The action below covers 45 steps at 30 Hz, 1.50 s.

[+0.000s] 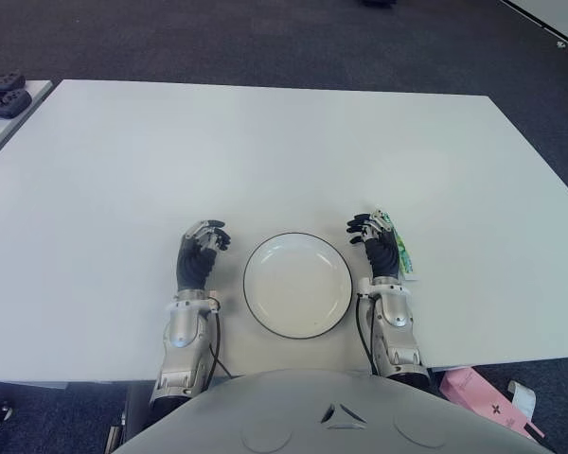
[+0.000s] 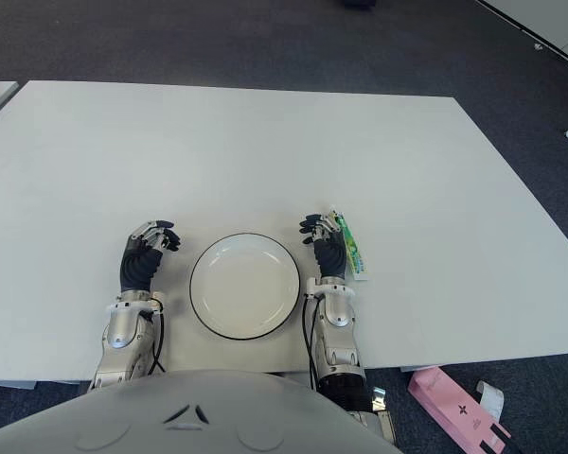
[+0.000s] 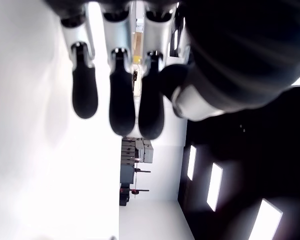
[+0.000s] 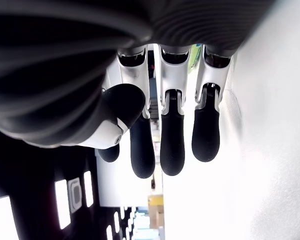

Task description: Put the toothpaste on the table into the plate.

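White tabletop (image 1: 265, 151) fills most of both eye views, with dark carpet beyond its far edge and a pink box (image 1: 483, 392) on the floor by the robot's right side. Toothpaste (image 1: 398, 246) lies flat on the table just outboard of the right hand (image 1: 376, 248), a slim green-and-white tube running roughly parallel to the forearm; whether tube and fingers touch cannot be told. Plate (image 1: 297, 285), white with a dark rim and nothing in it, sits just inboard of that hand, between the two hands. Right hand: fingers (image 4: 172, 150) loosely curled, thumb apart from them, nothing held. Left hand (image 1: 201, 253) shows on the far side of the plate from the tube, fingers (image 3: 122, 107) likewise relaxed, holding nothing. Judgement: tube should be light and soft-walled, somewhat slick, and low against the surface, so a pinch across its narrow width near mid-length looks safer than taking the thin crimped end, which would let it droop or swing. Transfer itself is short, across the hand's own width to the plate. Eye views give tube, plate and both hands together; the wrist views show only fingers against bright table and the room with its ceiling lights, with just a sliver of green behind the right hand's knuckles, and no plate.
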Each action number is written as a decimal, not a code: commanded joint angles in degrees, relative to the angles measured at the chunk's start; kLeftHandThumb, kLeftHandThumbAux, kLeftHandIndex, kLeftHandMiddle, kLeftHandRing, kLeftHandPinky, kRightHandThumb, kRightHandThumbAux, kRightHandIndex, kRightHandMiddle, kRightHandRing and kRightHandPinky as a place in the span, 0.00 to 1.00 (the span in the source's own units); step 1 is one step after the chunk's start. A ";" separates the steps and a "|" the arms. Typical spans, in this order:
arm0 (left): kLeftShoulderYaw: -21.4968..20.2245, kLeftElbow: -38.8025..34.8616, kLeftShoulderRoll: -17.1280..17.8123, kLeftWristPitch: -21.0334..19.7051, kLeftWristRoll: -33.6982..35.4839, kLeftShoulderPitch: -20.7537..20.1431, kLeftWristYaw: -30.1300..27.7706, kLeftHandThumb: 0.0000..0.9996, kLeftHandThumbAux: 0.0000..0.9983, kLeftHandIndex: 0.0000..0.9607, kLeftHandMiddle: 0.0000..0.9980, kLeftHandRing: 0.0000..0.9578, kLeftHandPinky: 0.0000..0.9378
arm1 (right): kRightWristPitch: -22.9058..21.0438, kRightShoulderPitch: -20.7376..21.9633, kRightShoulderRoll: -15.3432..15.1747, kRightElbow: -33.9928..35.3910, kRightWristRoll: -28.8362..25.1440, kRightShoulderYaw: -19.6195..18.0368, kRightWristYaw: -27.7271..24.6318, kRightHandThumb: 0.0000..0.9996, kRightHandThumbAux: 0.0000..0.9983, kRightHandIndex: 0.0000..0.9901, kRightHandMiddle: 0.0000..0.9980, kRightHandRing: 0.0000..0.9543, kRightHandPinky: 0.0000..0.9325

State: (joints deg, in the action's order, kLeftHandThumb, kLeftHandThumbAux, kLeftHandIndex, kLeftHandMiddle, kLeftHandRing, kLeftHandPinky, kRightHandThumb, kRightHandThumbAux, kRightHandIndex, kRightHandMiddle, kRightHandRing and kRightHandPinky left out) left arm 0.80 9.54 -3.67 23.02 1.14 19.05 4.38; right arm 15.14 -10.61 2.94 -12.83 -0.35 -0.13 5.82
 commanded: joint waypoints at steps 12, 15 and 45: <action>0.24 1.44 -0.77 -1.83 0.02 0.91 -0.21 0.70 0.72 0.45 0.58 0.59 0.58 | -3.72 -2.09 0.89 -2.42 -0.59 -0.64 -0.08 0.94 0.67 0.41 0.49 0.50 0.58; 0.27 1.36 -0.80 -1.87 -0.07 0.94 -0.12 0.70 0.72 0.45 0.58 0.59 0.58 | -3.13 -2.11 0.93 -2.18 -0.47 -0.60 0.00 0.94 0.67 0.41 0.49 0.49 0.57; 0.48 1.23 -1.07 -2.13 -0.82 0.96 0.36 0.70 0.72 0.45 0.58 0.59 0.58 | -1.28 -9.10 0.72 21.84 -3.84 1.60 -3.86 0.94 0.66 0.42 0.49 0.49 0.62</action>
State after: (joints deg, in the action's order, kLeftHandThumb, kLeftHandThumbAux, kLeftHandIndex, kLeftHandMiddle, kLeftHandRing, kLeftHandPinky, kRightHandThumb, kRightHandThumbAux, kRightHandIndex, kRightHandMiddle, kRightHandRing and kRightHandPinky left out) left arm 1.05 9.32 -3.67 22.58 0.43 19.09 4.47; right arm 12.83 -18.84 2.89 7.93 -3.00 1.25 2.59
